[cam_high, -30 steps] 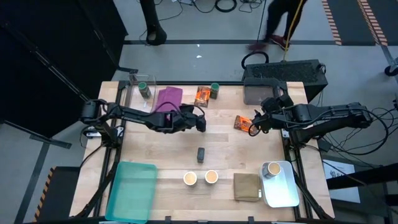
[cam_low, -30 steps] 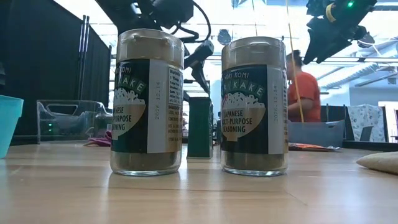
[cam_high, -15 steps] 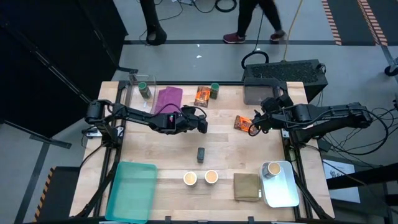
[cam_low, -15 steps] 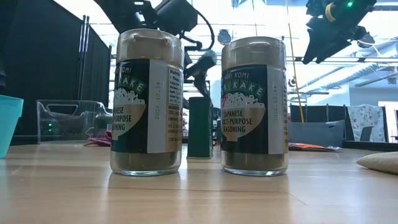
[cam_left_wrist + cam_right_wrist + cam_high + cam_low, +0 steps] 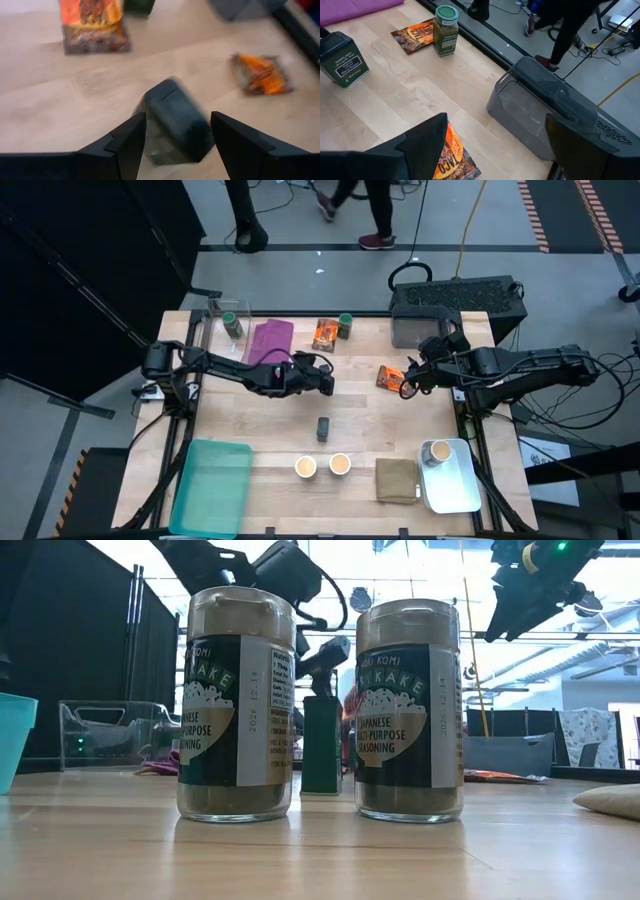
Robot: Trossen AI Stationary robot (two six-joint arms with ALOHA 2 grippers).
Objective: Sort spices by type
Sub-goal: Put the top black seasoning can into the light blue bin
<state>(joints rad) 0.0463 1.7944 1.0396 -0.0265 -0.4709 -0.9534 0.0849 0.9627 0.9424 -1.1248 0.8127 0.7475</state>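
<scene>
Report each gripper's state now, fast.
Left gripper: open, above the dark block, not gripping it.
Right gripper: open, empty, over the orange packet.

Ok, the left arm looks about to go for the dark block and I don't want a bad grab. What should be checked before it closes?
1. Left gripper open: ok, its fingers are spread in the left wrist view.
2. Dark block lined up: ok, it shows between those fingers.
3. Gripper down at block height: not ok, the low view shows it above the block, apart from it.
4. Block upright: ok in the low view.
5. Space around the block: ok, the tan-topped jars stand apart, nearer the front edge.
6. Right gripper out of the way: ok, it is off at the orange packet.
</scene>
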